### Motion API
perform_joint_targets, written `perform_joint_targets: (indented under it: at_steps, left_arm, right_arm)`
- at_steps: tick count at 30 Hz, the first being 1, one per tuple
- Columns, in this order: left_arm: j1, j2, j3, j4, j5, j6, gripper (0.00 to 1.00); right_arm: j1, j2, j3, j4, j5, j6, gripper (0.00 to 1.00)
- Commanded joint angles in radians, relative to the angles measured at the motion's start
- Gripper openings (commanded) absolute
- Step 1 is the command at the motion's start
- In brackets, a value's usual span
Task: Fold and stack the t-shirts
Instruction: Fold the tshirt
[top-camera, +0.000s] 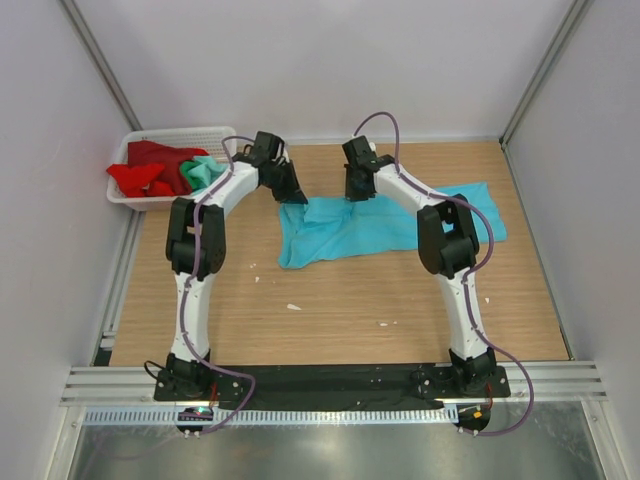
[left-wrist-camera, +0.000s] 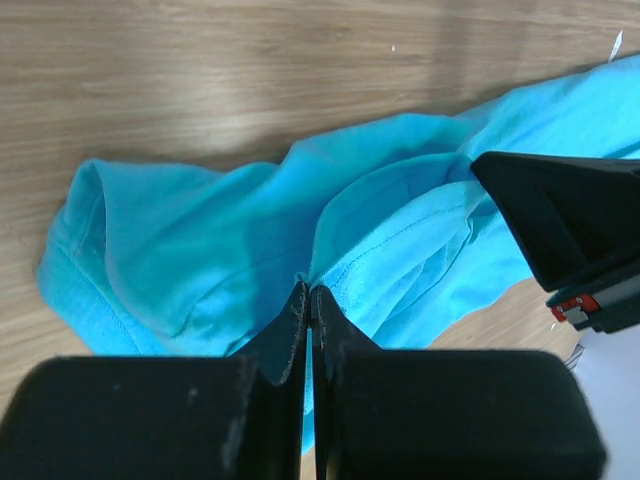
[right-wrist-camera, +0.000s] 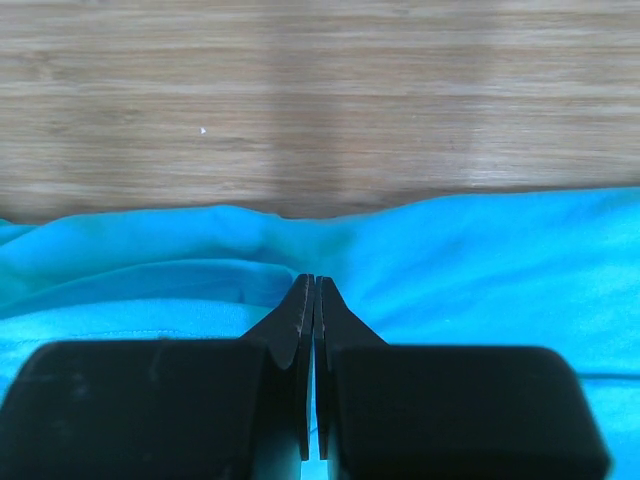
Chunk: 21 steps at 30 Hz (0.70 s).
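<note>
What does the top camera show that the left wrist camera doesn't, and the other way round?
Only the top view: the white basket at the far left, holding a red t-shirt and a mint-green t-shirt. Only the left wrist view: the left gripper shut on a stitched hem. Both: the blue t-shirt on the wooden table, with the right gripper at it.

The counter (top-camera: 340, 295) was viewed from high behind its near edge, looking down; each wrist camera was held close over the turquoise t-shirt (top-camera: 340, 235), shared by all three views.
</note>
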Motion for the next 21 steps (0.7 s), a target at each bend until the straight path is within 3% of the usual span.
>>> perform_joint_targets:
  at_steps: [1, 12, 21]
  left_arm:
    - [0.002, 0.017, 0.074, 0.034, 0.009, 0.019, 0.0]
    - [-0.001, -0.057, 0.069, 0.056, 0.037, 0.061, 0.0]
    - [-0.061, -0.239, -0.18, 0.056, 0.037, 0.087, 0.0]
  right_arm:
    - [-0.007, -0.096, -0.021, 0.069, 0.023, 0.022, 0.03]
    - [-0.012, -0.136, -0.053, 0.095, -0.024, 0.028, 0.04]
    - [-0.012, -0.239, -0.169, 0.092, -0.063, 0.067, 0.04]
